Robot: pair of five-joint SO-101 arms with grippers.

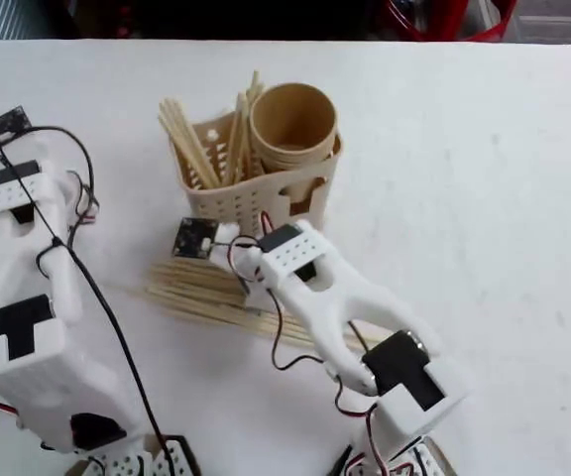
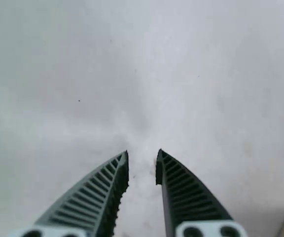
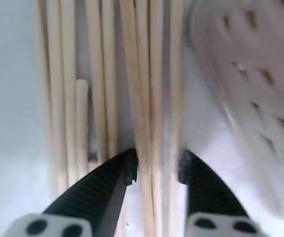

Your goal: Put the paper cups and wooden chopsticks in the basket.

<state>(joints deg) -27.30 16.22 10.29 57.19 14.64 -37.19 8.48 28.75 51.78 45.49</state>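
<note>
Straddles, right claw [image 3: 157, 170] spread, light, stiff, roll-prone wooden chopsticks [image 3: 147, 98] at basket's [image 1: 236, 203] 6 o'clock; probably best pinched mid-length.

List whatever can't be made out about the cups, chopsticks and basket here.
- Cup count: in the high view the stacked brown paper cups are seen from above; the beige perforated plastic basket hides their sides.
- Loose pale wooden chopsticks: the right arm covers part of them in the high view, so no count.
- Right wrist view: the basket wall is blurred and cut off by the edge.
</note>
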